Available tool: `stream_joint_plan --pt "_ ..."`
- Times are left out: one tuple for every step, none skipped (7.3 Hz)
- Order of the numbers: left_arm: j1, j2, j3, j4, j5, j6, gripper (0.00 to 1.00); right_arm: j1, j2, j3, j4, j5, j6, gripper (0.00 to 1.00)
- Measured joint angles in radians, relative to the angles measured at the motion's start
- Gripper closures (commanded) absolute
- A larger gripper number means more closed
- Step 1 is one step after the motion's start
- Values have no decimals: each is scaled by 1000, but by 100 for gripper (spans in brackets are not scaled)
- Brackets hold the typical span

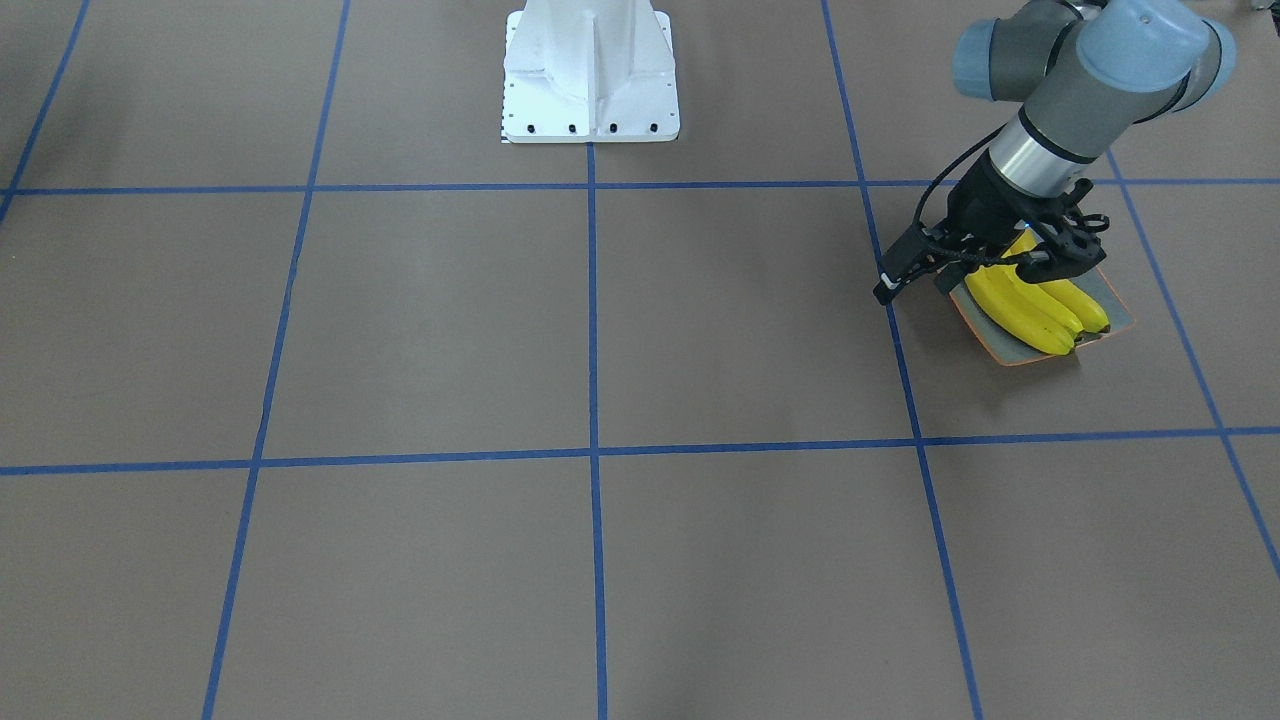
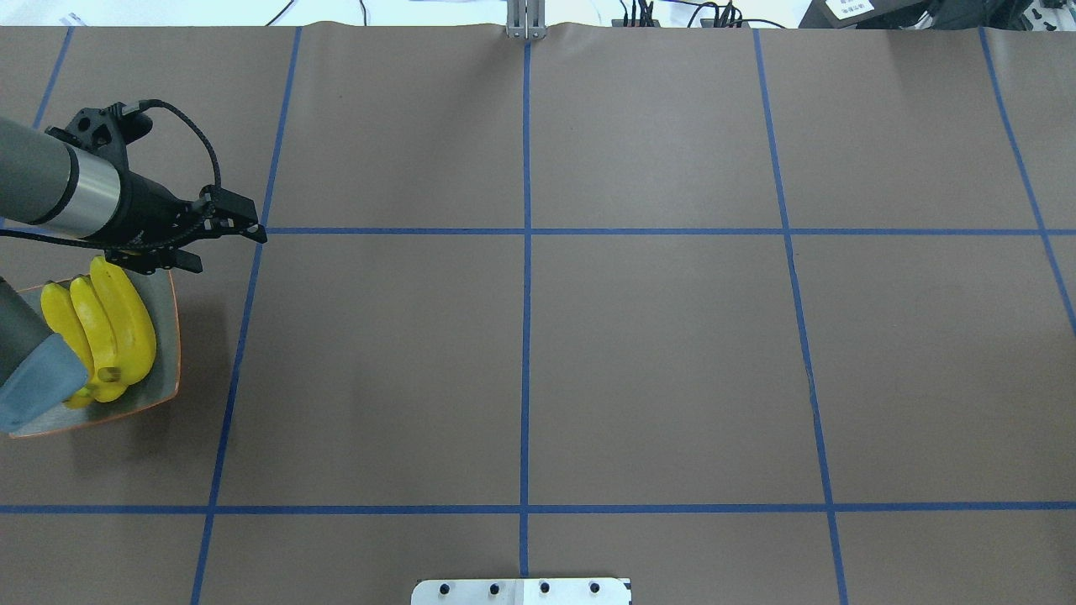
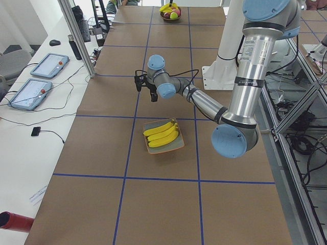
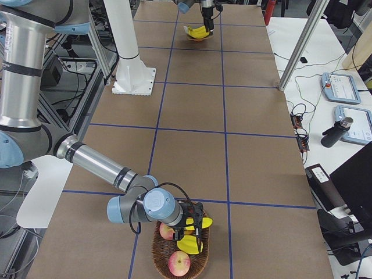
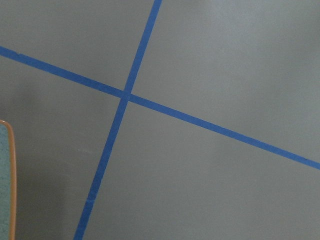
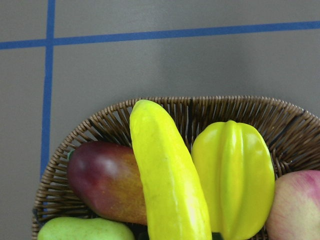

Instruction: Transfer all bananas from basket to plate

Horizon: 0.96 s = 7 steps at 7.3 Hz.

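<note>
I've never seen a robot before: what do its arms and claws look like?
The left arm and right arm are silvery-grey metal tubes with rounded joints capped in pale blue. The left claw and right claw are black and two-fingered, each with a thin black cable looping by the wrist.

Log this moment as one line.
left claw: open, beside plate | bananas on plate: three | right claw: at basket, state unclear | banana in basket: one

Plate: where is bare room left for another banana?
A bare strip between the bananas and the plate rim on the side toward the table middle. Elsewhere bananas crowd it; the left arm hides one corner.
</note>
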Motion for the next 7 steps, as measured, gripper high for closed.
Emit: stream_joint_plan --pt "0 -6 3 -3 -1 0 0 18 19 51 -50 16 8 100" --pt "0 -17 5 -6 -2 0 0 24 54 90 -94 31 39 100" --pt "0 -29 8 -8 -3 -1 0 14 107 108 -116 52 122 100" --pt "0 -43 17 -9 -4 -1 0 -19 162 117 -117 67 238 100" --pt "0 -69 38 -9 -4 -3 0 -78 229 122 -108 68 371 100" --pt "0 -100 66 -9 -4 -6 0 -147 309 125 -97 61 517 100" --pt "0 -135 93 -9 -4 -15 0 -216 387 129 -77 41 674 100"
